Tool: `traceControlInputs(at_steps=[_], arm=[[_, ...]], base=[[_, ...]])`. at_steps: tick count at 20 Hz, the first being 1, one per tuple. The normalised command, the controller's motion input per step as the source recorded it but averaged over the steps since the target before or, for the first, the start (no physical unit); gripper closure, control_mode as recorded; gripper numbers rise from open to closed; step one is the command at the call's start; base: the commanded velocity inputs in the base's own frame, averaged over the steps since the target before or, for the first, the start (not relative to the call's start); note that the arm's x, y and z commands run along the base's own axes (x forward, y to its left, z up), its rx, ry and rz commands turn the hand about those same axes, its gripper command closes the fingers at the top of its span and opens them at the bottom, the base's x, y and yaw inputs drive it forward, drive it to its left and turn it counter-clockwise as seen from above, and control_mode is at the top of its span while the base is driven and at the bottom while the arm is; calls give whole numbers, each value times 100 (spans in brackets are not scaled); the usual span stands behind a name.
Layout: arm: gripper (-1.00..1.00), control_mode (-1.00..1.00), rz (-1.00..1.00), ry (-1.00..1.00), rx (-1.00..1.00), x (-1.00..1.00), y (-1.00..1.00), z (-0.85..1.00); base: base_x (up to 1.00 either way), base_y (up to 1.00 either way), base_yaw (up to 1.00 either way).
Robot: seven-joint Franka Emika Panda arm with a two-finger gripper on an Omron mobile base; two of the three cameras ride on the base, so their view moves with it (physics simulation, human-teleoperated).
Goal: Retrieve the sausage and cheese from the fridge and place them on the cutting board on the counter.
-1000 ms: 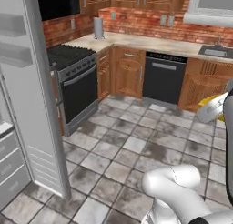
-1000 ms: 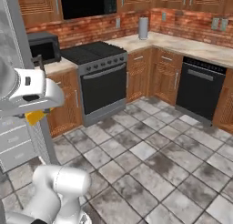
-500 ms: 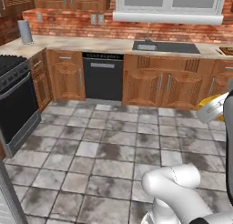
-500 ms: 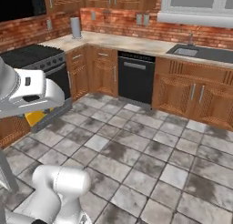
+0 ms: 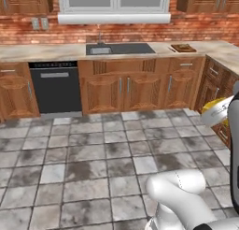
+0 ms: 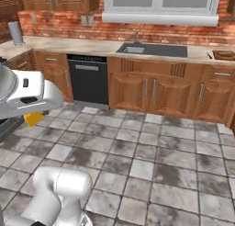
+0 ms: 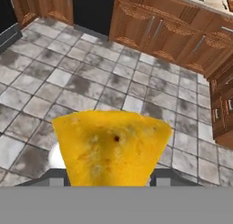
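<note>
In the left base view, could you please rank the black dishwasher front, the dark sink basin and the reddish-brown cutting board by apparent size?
1. black dishwasher front, largest.
2. dark sink basin.
3. reddish-brown cutting board, smallest; all sit about equally far away, so the order seems safe.

Yellow-orange mottled cheese (image 7: 111, 148), beige marbled counter (image 5: 56, 51), reddish-brown cutting board (image 5: 183, 48), grey blotched floor tiles (image 5: 93, 168)
</note>
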Motion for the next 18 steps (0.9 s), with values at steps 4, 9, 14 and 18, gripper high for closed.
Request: traceControlInputs(at_steps=[4,9,14,18], arm=[[100,100,0,0,0,0,0,0],[100,100,0,0,0,0,0,0],[100,100,0,0,0,0,0,0],[100,100,0,0,0,0,0,0]], base=[[90,0,-40],[99,1,-37],[100,1,-34],[100,2,-30]])
